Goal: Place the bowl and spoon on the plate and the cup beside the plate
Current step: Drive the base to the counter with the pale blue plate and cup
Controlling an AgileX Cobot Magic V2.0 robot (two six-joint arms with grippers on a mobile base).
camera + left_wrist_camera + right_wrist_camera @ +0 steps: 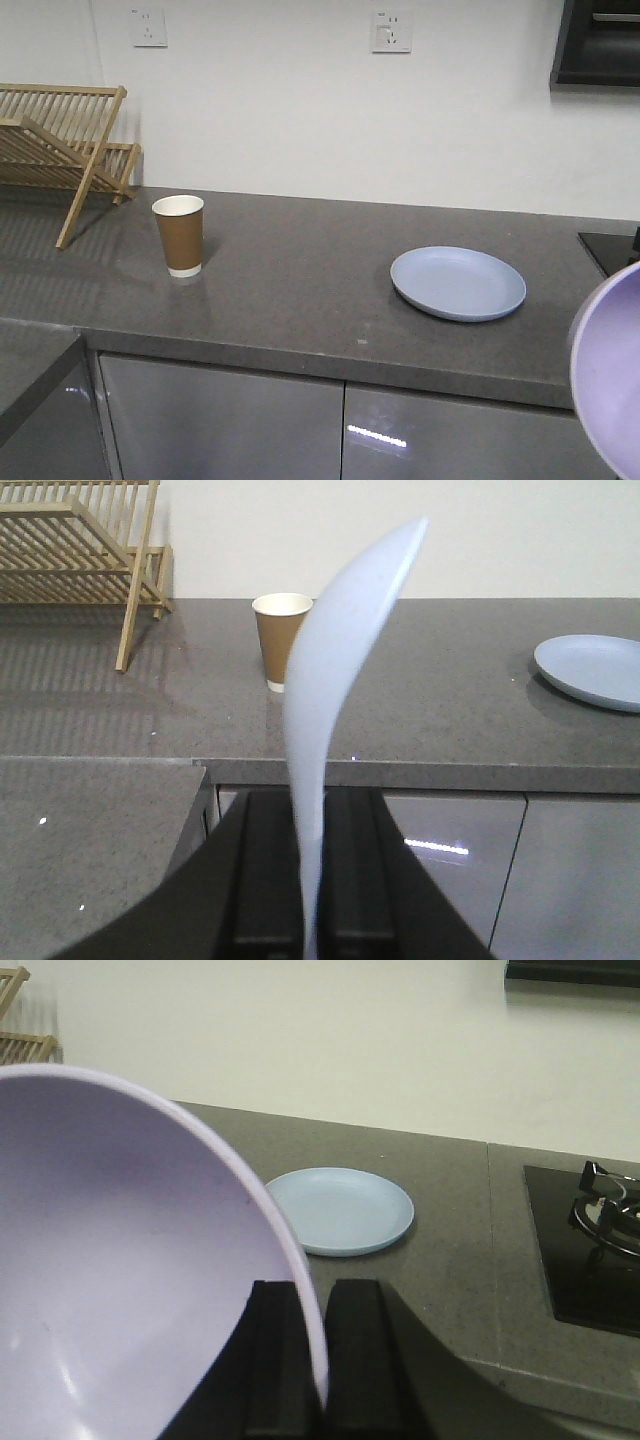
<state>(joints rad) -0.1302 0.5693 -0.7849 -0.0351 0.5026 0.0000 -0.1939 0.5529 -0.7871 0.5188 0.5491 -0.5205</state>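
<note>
Spoon [330,680] and bowl [130,1260] in our grippers, plate [458,283] and cup [179,235] on the counter [300,290]

Our left gripper [308,815] has its jaws clamped on the spoon's lower end, and the spoon stands upright. Our right gripper [318,1305] pinches the lavender bowl by its rim, with the bowl tilted. On the front view, the plate lies flat on the grey counter. The cup stands upright, well apart at its nine o'clock.

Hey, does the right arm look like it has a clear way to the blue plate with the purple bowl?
Probably yes. The right claw is shut on the rim of the bowl, and the plate lies empty on the counter ahead, with nothing standing between them.
</note>
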